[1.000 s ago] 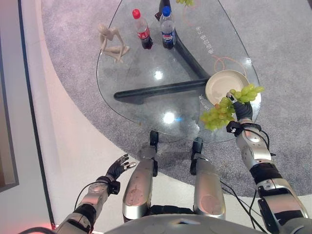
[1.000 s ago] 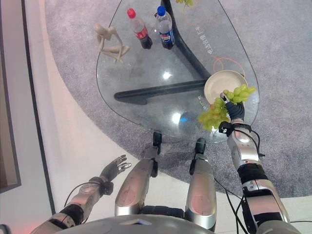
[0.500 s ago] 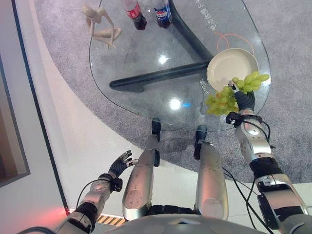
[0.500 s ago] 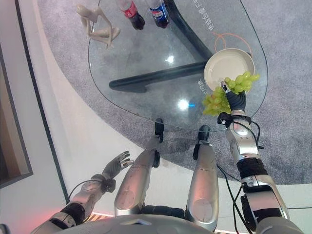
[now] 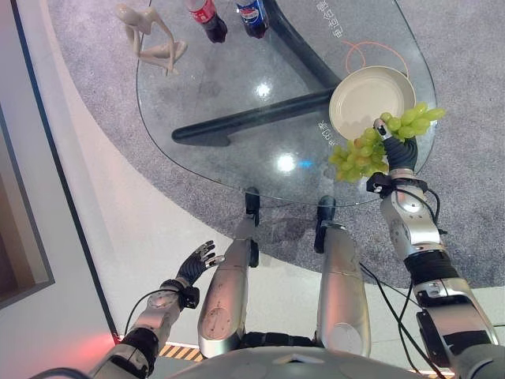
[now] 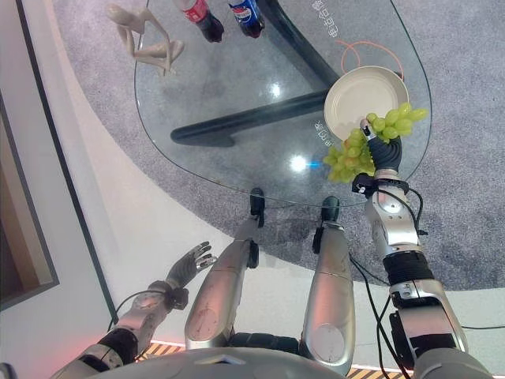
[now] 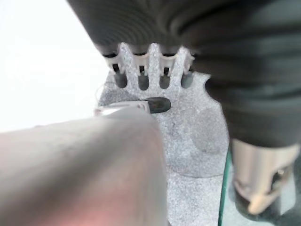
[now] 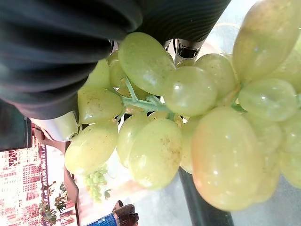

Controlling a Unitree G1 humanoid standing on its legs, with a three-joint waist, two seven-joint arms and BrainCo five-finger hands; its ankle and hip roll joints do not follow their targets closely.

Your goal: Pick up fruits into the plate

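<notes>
Grey carpet lies beneath a rounded glass surface (image 5: 237,103) on a dark forked base. Right hand (image 5: 398,151), fingers curled round a bunch of green grapes (image 5: 379,142), holds the fruit aloft at the near edge of a cream plate (image 5: 367,95), which lies just beyond the fingertips. Part of the bunch already overhangs the plate's rim; the rest droops to the hand's inner side, above bare glass. Left hand (image 5: 196,264) hangs low beside the robot, well apart from the surface, fingers relaxed and spread, holding nothing.

Step in hand, as judged: carrying the bunch over the plate. To finish well, the hand should travel further forward until the whole cluster sits above the plate's centre, then lower before the fingers loosen, so that trailing grapes do not spill onto the glass.

Grapes: pale yellow-green, plump, oval, slightly speckled, joined by a thin green stem (image 8: 141,101).

Further beyond the hand stand two capped bottles (image 5: 225,14) and a pale figurine (image 5: 150,39).
</notes>
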